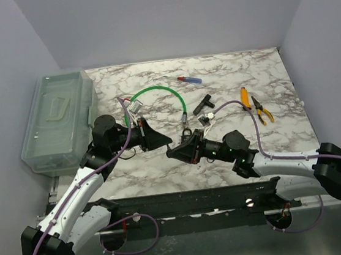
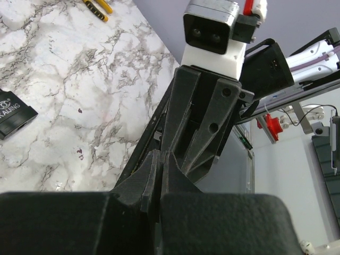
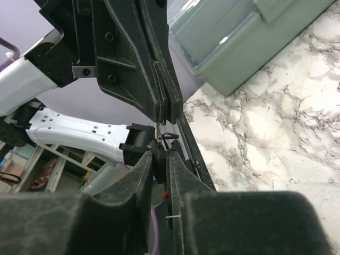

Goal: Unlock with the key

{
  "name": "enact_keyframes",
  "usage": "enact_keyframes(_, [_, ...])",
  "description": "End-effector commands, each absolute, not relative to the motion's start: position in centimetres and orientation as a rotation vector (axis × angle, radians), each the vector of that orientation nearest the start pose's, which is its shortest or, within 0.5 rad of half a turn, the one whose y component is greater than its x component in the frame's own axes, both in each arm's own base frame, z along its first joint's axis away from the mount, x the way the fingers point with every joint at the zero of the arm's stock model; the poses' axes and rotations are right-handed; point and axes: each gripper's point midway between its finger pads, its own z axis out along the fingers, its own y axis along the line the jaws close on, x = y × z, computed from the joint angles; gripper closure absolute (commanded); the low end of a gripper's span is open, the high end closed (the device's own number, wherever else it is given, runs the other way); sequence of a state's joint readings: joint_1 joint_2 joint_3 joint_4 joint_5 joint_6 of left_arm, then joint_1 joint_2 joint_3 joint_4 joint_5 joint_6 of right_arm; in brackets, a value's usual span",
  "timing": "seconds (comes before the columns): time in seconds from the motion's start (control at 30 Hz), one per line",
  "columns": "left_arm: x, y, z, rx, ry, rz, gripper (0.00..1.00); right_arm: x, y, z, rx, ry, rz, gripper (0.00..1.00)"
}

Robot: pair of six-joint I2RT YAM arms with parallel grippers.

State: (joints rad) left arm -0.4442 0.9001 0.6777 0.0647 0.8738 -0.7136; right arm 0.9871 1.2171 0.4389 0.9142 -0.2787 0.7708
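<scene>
Far left, at the edge of the marble table [image 1: 282, 136]: one clear plastic box [image 1: 58, 118], lid on, not involved.

Next, left gripper [image 2: 158, 175]: clamped flat shut, pinching the one key [image 3: 158, 128] by its thin metal blade. Held tip to tip with the other arm over the near middle of the table.

Behind, well apart from both arms: one green cable lock [image 1: 157, 92], lying in a loop on the marble, nothing in it yet.

Then right gripper [image 3: 159, 159]: narrow, fingers standing either side of the key's dark head. Cannot tell whether pressing on it yet.

Step in hand, as judged: a handover of the key from left to right, with the lock not yet approached.

Next move calls for:
- a firm pinch on the head before any release on the left, blade left free and straight
- a carry back to the lock body
- a square line-up with the keyhole
- likely a steadying hold on the lock by the freed left gripper

Further right, all lying loose:
- one small red-and-blue stick [image 1: 189, 79]
- one black T-shaped piece [image 1: 203, 103]
- two orange-handled hand tools [image 1: 262, 112]
</scene>
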Motion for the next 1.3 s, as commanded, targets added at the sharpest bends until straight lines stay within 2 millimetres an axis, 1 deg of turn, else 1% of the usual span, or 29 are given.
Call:
enact_keyframes(0.0, [17.9,-25.0,27.0,0.469,1.883,-1.531,1.0,14.7,36.3,24.7,-0.446,1.556,1.624,0.9])
enact_keyframes(0.03, [18.0,-25.0,26.9,0.464,1.882,-1.526,1.0,14.8,36.3,24.6,-0.44,1.559,1.623,0.94])
enact_keyframes(0.07, [18.1,-25.0,26.8,0.458,1.888,-1.521,0.96,14.9,36.3,24.5,-0.433,1.564,1.621,0.98])
enact_keyframes(0.13, [18.3,-24.9,26.6,0.45,1.894,-1.51,0.79,15.1,36.0,24.5,-0.406,1.572,1.615,1.0])
enact_keyframes(0.2, [18.5,-24.8,26.4,0.443,1.901,-1.494,0.6,15.5,35.6,24.1,-0.367,1.596,1.593,1.0])
enact_keyframes(0.27, [19.0,-24.7,25.9,0.42,1.92,-1.469,0.45,16.0,35.1,23.3,-0.319,1.651,1.552,1.0])
enact_keyframes(0.33, [19.4,-24.6,25.6,0.402,1.933,-1.438,0.3,16.2,34.4,22.3,-0.281,1.695,1.515,1.0])
enact_keyframes(0.37, [19.6,-24.5,25.3,0.392,1.943,-1.422,0.24,16.2,34.0,21.9,-0.261,1.714,1.503,1.0])
enact_keyframes(0.4, [19.8,-24.4,25.0,0.38,1.959,-1.403,0.2,16.2,33.5,21.4,-0.243,1.734,1.489,1.0])
enact_keyframes(0.47, [20.4,-24.1,24.3,0.356,1.984,-1.357,0.18,16.2,32.6,20.5,-0.202,1.771,1.462,1.0])
enact_keyframes(0.6, [22.0,-23.3,22.7,0.293,2.047,-1.234,0.18,16.8,30.6,18.2,-0.077,1.886,1.365,1.0])
enact_keyframes(0.67, [23.1,-22.6,21.8,0.252,2.079,-1.148,0.19,17.6,29.1,16.3,0.013,1.967,1.264,1.0])
enact_keyframes(0.73, [23.8,-22.2,21.2,0.223,2.101,-1.094,0.21,18.0,27.7,15.3,0.075,2.012,1.2,1.0])
enact_keyframes(0.8, [24.2,-22.2,20.9,0.195,2.117,-1.084,0.24,18.6,26.1,14.7,0.116,2.049,1.15,1.0])
enact_keyframes(0.87, [24.7,-22.4,20.4,0.153,2.139,-1.063,0.26,20.0,23.8,14.6,0.173,2.07,1.096,1.0])
enact_keyframes(0.9, [24.7,-22.6,20.1,0.145,2.152,-1.055,0.27,20.3,23.2,14.9,0.171,2.077,1.092,1.0])
enact_keyframes(0.97, [25.3,-22.8,19.5,0.111,2.169,-0.98,0.27,20.9,21.9,15.7,0.173,2.071,1.088,1.0])
enact_keyframes(1.03, [25.4,-24.0,18.8,0.128,2.186,-0.89,0.27,21.3,21.1,16.3,0.164,2.061,1.127,1.0])
enact_keyframes(1.1, [25.6,-25.3,18.0,0.148,2.212,-0.787,0.27,21.4,20.7,16.7,0.153,2.054,1.207,1.0])
enact_keyframes(1.17, [26.2,-26.2,17.1,0.14,2.247,-0.705,0.27,21.0,20.7,16.7,0.137,2.058,1.264,1.0])
enact_keyframes(1.27, [26.8,-27.5,15.8,0.177,2.299,-0.648,0.2,20.8,20.3,16.8,0.14,2.055,1.252,1.0])
